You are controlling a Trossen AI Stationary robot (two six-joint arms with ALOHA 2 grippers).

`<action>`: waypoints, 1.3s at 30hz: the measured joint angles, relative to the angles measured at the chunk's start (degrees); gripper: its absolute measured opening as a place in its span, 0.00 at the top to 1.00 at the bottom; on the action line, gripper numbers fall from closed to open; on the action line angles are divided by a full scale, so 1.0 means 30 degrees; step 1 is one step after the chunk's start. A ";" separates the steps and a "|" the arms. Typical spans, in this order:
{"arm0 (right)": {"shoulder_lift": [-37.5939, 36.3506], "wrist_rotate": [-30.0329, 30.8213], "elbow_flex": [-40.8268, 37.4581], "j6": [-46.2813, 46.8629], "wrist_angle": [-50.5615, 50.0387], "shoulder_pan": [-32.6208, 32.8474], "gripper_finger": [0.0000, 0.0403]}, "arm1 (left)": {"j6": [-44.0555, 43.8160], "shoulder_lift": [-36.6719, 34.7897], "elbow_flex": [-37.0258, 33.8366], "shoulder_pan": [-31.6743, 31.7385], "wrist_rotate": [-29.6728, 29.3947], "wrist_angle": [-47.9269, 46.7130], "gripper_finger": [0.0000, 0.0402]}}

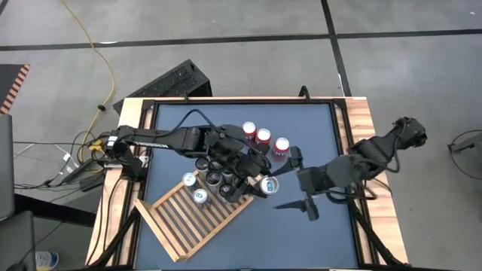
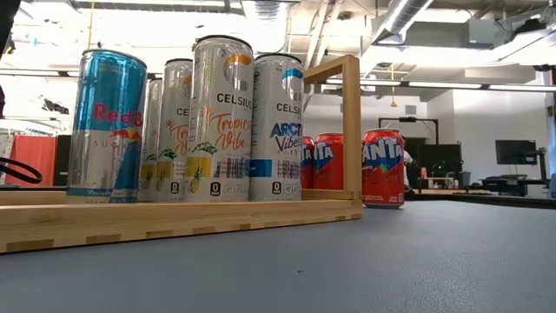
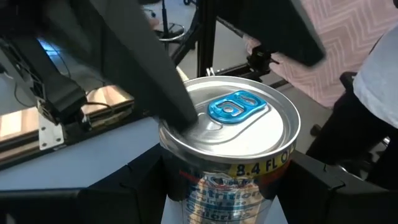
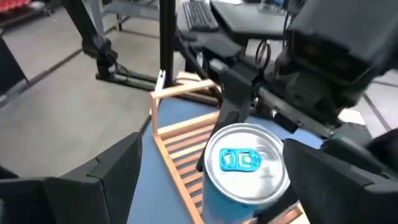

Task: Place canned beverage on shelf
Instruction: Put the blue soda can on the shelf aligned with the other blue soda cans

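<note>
Dark blue table [image 1: 316, 135] carries everything. Nearest in the low view, the shelf [image 2: 174, 217] already bears two Red Bull cans [image 2: 106, 126] and at least four Celsius cans [image 2: 221, 117]. Three red Fanta cans [image 1: 262, 137] wait behind it, not yet placed. At the rack's corner, the left gripper [image 1: 260, 181] clasps a blue-tab can [image 3: 233, 140], while the right gripper [image 1: 309, 202] hangs released nearby. I judge about half is done.

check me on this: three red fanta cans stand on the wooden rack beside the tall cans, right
Not quite. The three red Fanta cans stand on the blue table, off the rack, not on it. The high view shows them beyond the rack's end, and the low view shows one resting on the tabletop past the frame. The tall cans are on the rack.
</note>
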 joint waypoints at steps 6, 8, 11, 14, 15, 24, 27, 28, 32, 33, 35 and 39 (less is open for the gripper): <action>0.0798 -0.0154 0.0005 -0.0007 -0.0046 -0.0434 0.12 | -0.0009 0.0000 -0.0029 0.0000 -0.0175 -0.0742 0.44; 0.0882 -0.0147 0.0005 -0.0009 0.0007 -0.0447 0.12 | -0.0059 0.0000 -0.0029 -0.0007 -0.0182 -0.0856 0.44; 0.0915 -0.0133 0.0005 0.0004 -0.0287 -0.0477 0.13 | -0.0146 0.0000 -0.0029 -0.0007 -0.0211 -0.1422 0.44; 0.0928 0.0217 0.0005 0.0090 -0.1022 -0.0617 0.13 | -0.0213 0.0000 -0.0029 -0.0007 -0.0524 -0.1892 0.44; 0.0920 0.0359 0.0005 0.0091 -0.1312 -0.0675 0.13 | -0.0211 0.0000 -0.0029 0.0000 -0.0687 -0.2042 0.44; 0.0920 0.2290 0.0476 -0.1375 -0.2881 -0.0531 0.13 | -0.0466 -0.0022 -0.0029 -0.0036 -0.0721 -0.3179 0.44; 0.1100 0.2395 0.0821 -0.1651 -0.3627 -0.0811 0.13 | -0.0525 -0.0022 -0.0029 -0.0046 -0.0971 -0.3272 0.44; 0.1225 0.2121 0.0895 -0.1849 -0.3686 -0.0903 0.13 | -0.0544 -0.0029 -0.0025 -0.0025 -0.1092 -0.3377 0.44; 0.2009 0.1550 0.1151 -0.2827 -0.3872 -0.0827 0.13 | -0.0873 0.0225 -0.0002 0.0055 -0.1146 -0.3902 0.44; 0.2212 0.1550 0.1252 -0.3096 -0.3903 -0.0799 0.13 | -0.0995 0.0324 0.0000 0.0085 -0.1139 -0.3867 0.44; 0.2696 0.1536 0.1436 -0.3487 -0.4413 -0.0795 0.13 | -0.1158 0.0684 0.0000 0.0104 -0.1018 -0.4102 0.44; 0.3685 0.1369 0.1990 -0.3522 -0.5444 -0.0799 0.13 | -0.1224 0.0955 -0.0015 0.0102 -0.0861 -0.4476 0.44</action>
